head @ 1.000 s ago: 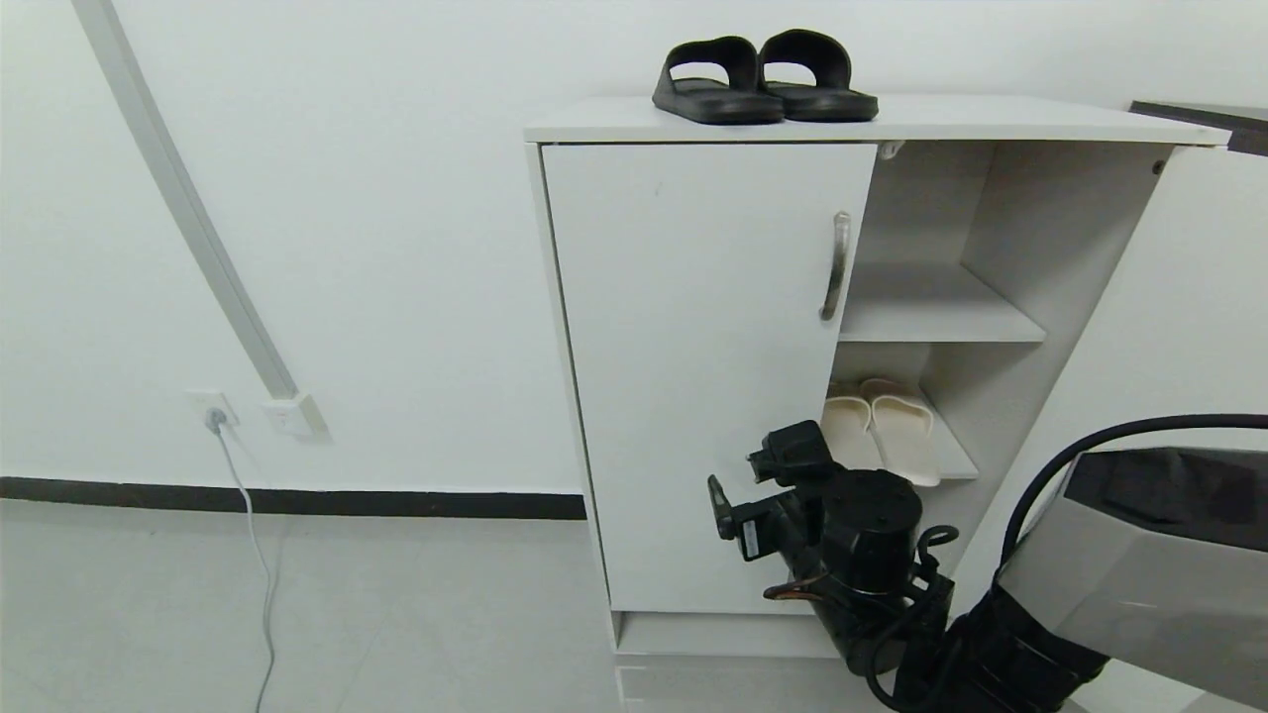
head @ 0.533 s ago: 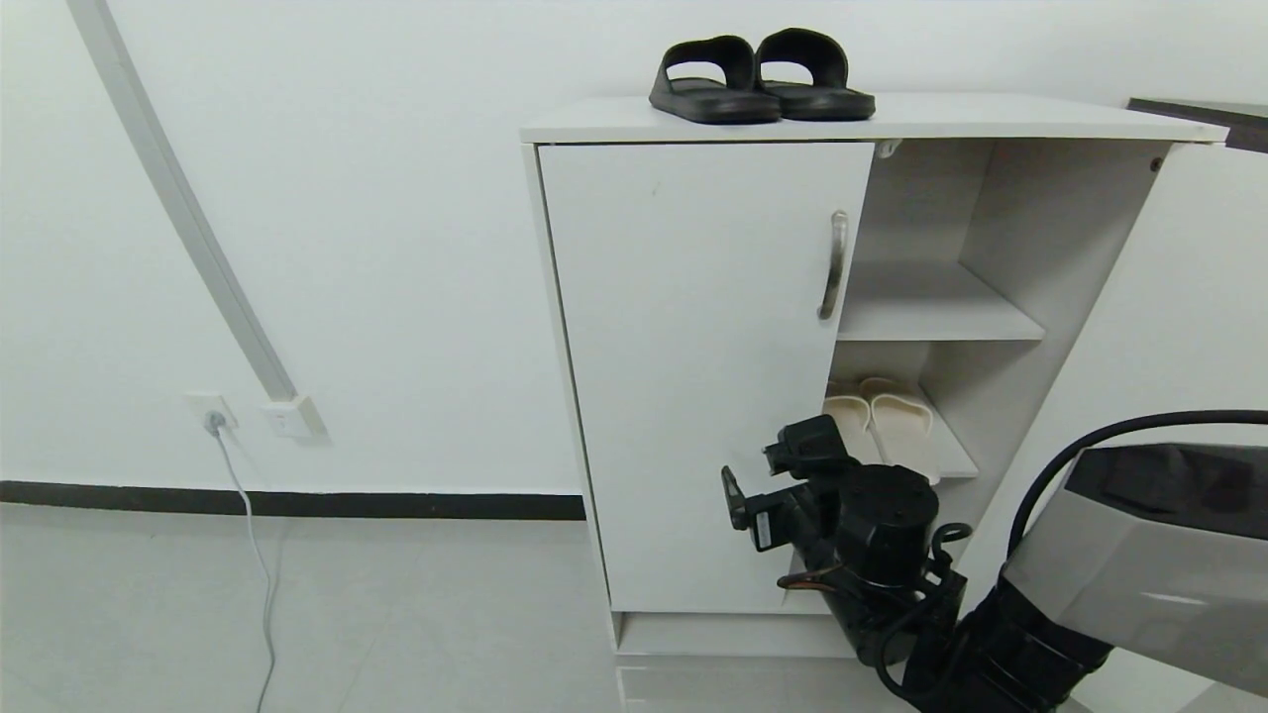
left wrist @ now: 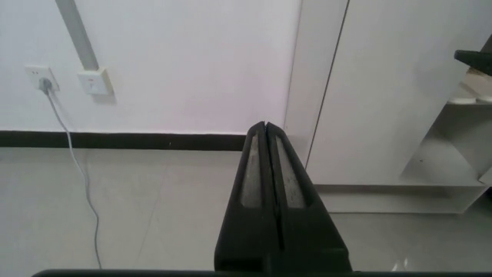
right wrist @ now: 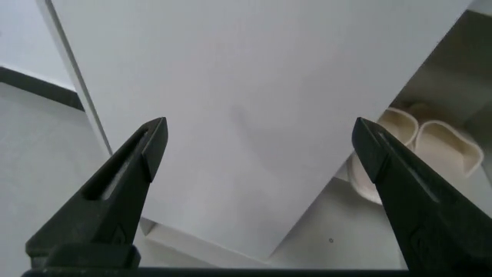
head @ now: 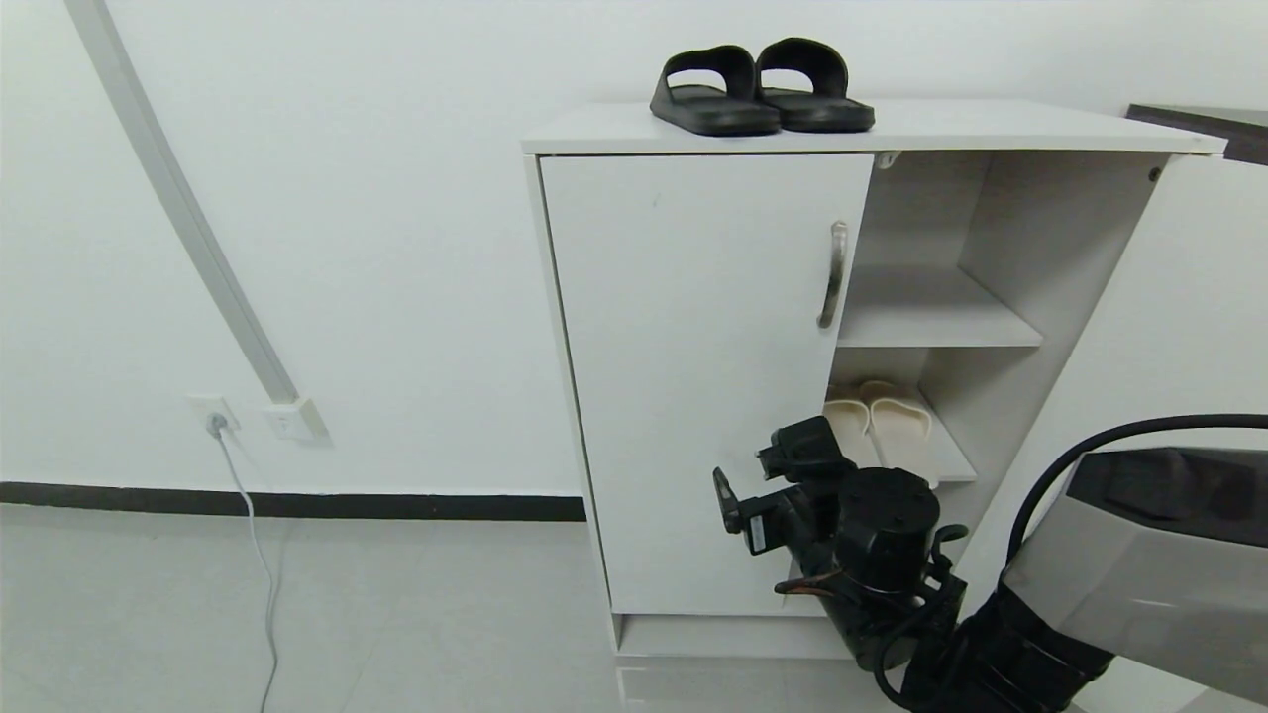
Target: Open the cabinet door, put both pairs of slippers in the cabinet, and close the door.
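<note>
Both empty: right tool spread wide, left tool pressed together.

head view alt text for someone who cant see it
A white cabinet stands against a wall, its right door open and its left door shut. Black slippers sit on top; cream slippers lie on a lower shelf inside. The right gripper, open, is low in front of the left door.
</note>
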`<state>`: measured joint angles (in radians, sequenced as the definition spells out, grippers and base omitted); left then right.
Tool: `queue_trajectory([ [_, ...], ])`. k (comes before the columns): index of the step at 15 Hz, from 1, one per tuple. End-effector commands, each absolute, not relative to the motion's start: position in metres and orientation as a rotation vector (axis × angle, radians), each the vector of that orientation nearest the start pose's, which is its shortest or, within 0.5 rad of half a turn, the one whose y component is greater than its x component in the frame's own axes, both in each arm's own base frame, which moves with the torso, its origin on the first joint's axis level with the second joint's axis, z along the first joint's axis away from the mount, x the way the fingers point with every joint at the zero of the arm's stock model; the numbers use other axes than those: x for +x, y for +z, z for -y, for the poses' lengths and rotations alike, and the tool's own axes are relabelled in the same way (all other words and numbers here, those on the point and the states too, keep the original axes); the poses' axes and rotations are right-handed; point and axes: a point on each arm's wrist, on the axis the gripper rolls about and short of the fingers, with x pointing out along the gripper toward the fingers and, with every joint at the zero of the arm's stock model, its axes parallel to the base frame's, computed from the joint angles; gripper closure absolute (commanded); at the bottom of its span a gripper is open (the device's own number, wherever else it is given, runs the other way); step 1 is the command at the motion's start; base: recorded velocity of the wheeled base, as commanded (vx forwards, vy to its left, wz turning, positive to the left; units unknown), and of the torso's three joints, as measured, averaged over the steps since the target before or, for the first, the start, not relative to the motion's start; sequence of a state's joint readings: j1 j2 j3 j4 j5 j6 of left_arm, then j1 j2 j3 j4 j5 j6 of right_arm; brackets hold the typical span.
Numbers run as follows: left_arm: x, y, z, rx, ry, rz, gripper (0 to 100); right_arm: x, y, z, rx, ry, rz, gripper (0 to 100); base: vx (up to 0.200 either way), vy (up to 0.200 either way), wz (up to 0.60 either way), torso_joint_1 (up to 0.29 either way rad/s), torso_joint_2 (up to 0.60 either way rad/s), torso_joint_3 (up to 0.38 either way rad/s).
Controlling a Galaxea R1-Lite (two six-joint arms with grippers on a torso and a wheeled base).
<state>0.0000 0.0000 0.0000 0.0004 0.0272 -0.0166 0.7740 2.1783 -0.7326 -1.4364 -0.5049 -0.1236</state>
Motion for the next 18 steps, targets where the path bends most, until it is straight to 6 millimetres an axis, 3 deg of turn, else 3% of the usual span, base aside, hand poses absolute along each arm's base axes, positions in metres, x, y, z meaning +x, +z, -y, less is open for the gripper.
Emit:
queue_trajectory([
  [1, -0.0227, 0.0754, -0.0006, -0.017, 0.028, -0.003, 100, 0.2699, 0.0804, -0.2498, -0.133, 0.272, 0.005, 0, 0.0, 0.0, 0.0, 0.002, -0.12, -0.354],
  [9, -0.0227, 0.0754, -0.0006, -0.021, 0.028, -0.003, 100, 0.2698, 0.0802, -0.2496, -0.133, 0.272, 0.005, 0, 0.0, 0.0, 0.0, 0.076, -0.48, -0.357],
  [18, -0.0227, 0.0754, -0.0006, -0.021, 0.028, -0.003, 100, 0.2692, 0.0797, -0.2491, -0.132, 0.272, 0.003, 0, 0.0, 0.0, 0.0, 0.162, -0.48, -0.32],
])
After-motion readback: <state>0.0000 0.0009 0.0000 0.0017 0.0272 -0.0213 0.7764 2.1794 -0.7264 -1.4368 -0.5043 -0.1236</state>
